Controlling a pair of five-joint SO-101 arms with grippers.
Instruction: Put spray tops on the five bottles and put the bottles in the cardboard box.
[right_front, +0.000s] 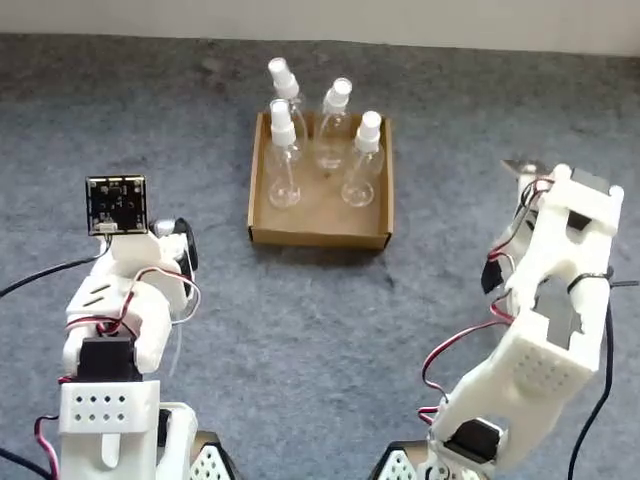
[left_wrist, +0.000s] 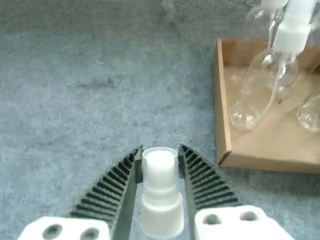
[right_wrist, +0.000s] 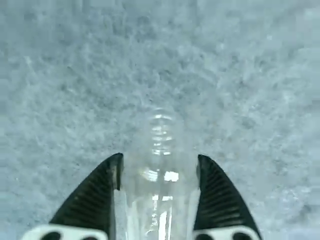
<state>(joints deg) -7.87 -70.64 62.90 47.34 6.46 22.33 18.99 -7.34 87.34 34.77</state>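
The left pincer (left_wrist: 160, 150) was closed most of the way. Its two black toothed fingers (left_wrist: 112, 187) pressed on a white spray top (left_wrist: 161, 200), one on each side. The top was held up over the grey table (right_front: 200, 100), with its flat end pointing away from the arm. The left arm (right_front: 130, 300) was near the front of the table, off to the left of the cardboard box (right_front: 318, 238).

The right pincer (right_wrist: 160, 158) was open a bit wider and had hold of a clear bottle (right_wrist: 160, 200). The bottle sat snug between the two fingers, and its bare neck with the little rings stuck out past the tips, above the grey table. The right arm (right_front: 545, 300) stood off to the right of the box, well apart from it.

The box sat in the middle of the table, towards the back. Four bottles stood up in it, each with a white top on. The front left bottle (right_front: 284, 175) and the front right bottle (right_front: 360, 175) were nearer the arms. The back right bottle (right_front: 332, 135) stood between them and farther back. The back left bottle (right_front: 290, 95) was partly hidden behind the front left one.
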